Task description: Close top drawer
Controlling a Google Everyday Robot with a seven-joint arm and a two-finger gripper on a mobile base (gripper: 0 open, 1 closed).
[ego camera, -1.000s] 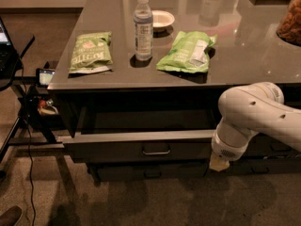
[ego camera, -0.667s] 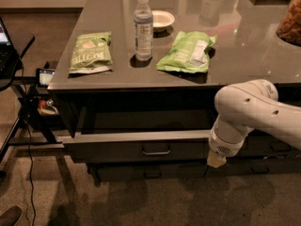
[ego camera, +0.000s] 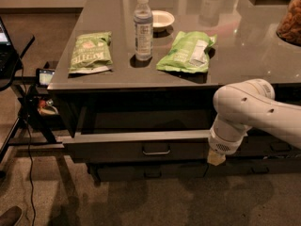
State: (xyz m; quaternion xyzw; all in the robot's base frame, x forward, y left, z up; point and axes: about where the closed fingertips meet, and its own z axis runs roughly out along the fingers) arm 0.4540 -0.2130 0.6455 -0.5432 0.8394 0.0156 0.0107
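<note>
The grey table (ego camera: 235,55) is seen above and behind the gripper (ego camera: 216,157), which is carried by the white arm (ego camera: 244,109). The top drawer (ego camera: 117,149) is shown pulled out, stretching leftward from the gripper, its position unchanged from a second ago, while the gripper is found shifted slightly left and upward at the right end of the drawer front. Contact with that front cannot be told; the gripper is shut. The metal handle (ego camera: 156,149) is placed left of the gripper, roughly level with it. Two green snack bags (ego camera: 90,52) (ego camera: 187,52), a clear bottle (ego camera: 143,26) and a small bowl (ego camera: 162,19) are set up and left of the gripper. Their printing cannot be read.
</note>
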